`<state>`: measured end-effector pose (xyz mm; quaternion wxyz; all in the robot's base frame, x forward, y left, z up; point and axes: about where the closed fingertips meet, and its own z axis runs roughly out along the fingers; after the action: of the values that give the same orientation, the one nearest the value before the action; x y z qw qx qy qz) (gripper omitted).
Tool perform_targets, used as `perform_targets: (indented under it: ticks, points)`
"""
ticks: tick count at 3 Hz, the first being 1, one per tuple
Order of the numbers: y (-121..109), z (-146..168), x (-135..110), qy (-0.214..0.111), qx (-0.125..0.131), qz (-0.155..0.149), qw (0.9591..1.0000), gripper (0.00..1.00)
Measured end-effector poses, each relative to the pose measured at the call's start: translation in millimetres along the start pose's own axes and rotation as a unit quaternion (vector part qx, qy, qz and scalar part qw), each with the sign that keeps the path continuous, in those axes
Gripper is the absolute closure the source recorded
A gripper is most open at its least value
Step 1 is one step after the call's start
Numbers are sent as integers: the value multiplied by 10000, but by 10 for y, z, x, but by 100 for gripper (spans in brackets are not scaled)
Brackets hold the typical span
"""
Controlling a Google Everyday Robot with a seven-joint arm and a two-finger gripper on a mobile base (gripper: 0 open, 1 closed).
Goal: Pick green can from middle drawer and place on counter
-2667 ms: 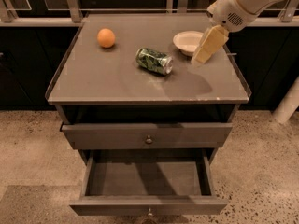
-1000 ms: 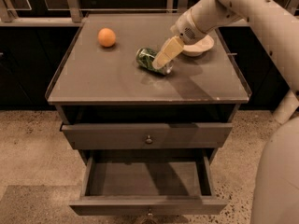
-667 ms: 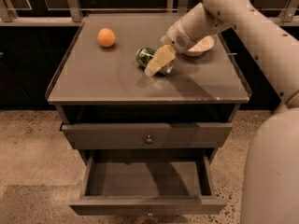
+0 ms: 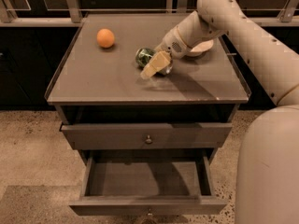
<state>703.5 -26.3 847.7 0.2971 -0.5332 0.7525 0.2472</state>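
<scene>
The green can (image 4: 145,56) lies on its side on the counter (image 4: 107,83), right of centre. My gripper (image 4: 153,67) reaches in from the right, low over the counter, and covers the can's middle; the can's left part and silver right end show. Whether it touches the can I cannot tell. The middle drawer (image 4: 147,206) is pulled out below and its inside shows nothing in it. The drawer above it (image 4: 117,135) sits nearly shut.
An orange ball (image 4: 105,38) rests on the counter at the back left. A white bowl (image 4: 202,47) sits at the back right, partly behind my arm (image 4: 219,13). My robot body (image 4: 268,167) fills the right side. The floor is speckled.
My gripper has moved left from beside the white bowl and come down over the green can's middle. The can, the ball and the drawers have not moved.
</scene>
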Motion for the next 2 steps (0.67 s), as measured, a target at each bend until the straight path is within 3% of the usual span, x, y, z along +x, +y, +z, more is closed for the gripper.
perform_targets:
  ticks: [2]
  points:
    - [1, 3, 0, 1, -3, 0, 10000, 65]
